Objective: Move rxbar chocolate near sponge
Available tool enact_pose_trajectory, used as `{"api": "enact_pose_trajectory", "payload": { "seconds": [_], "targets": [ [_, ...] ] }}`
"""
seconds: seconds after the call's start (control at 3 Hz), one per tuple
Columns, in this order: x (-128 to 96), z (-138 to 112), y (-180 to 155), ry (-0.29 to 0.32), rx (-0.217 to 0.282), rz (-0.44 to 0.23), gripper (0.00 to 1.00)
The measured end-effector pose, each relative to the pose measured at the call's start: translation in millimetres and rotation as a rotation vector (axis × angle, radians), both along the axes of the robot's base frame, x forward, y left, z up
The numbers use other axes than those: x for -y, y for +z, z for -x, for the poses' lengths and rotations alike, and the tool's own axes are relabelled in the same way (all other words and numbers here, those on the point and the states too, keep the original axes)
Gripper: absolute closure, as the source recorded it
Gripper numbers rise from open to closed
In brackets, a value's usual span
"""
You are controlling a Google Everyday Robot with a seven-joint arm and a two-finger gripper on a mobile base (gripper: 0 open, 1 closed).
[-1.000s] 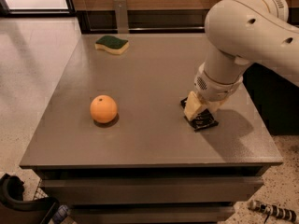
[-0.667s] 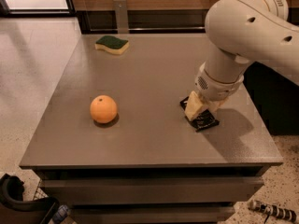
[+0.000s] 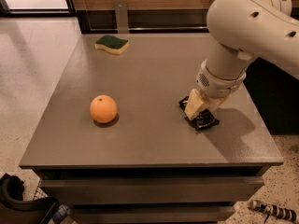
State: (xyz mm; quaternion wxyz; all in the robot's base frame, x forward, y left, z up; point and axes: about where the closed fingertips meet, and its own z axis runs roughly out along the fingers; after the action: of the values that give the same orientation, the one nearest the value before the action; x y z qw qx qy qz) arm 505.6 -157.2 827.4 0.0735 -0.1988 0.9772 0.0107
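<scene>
The rxbar chocolate (image 3: 204,120), a flat black wrapper with white text, lies on the grey table (image 3: 154,73) at the right, mostly covered by my gripper. My gripper (image 3: 200,108) points down right on top of the bar, with pale fingers (image 3: 193,107) touching or almost touching it. The sponge (image 3: 112,44), dark green on top and pale yellow below, lies at the table's far left, well apart from the bar and the gripper.
A round orange (image 3: 103,108) sits on the left front part of the table. A grey upright post (image 3: 121,15) stands behind the far edge. My white arm (image 3: 243,27) reaches in from the upper right. The table's right edge is close to the bar.
</scene>
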Motion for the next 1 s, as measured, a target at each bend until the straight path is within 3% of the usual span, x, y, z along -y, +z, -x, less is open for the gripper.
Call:
{"api": "enact_pose_trajectory", "payload": {
  "seconds": [0.33,0.67,1.0],
  "targets": [
    [5,-3,15,0.005,0.035,0.003,1.0],
    [8,-24,32,0.05,0.072,0.008,1.0],
    [-13,-91,80,0.189,0.138,-0.016,1.0]
  ]
}}
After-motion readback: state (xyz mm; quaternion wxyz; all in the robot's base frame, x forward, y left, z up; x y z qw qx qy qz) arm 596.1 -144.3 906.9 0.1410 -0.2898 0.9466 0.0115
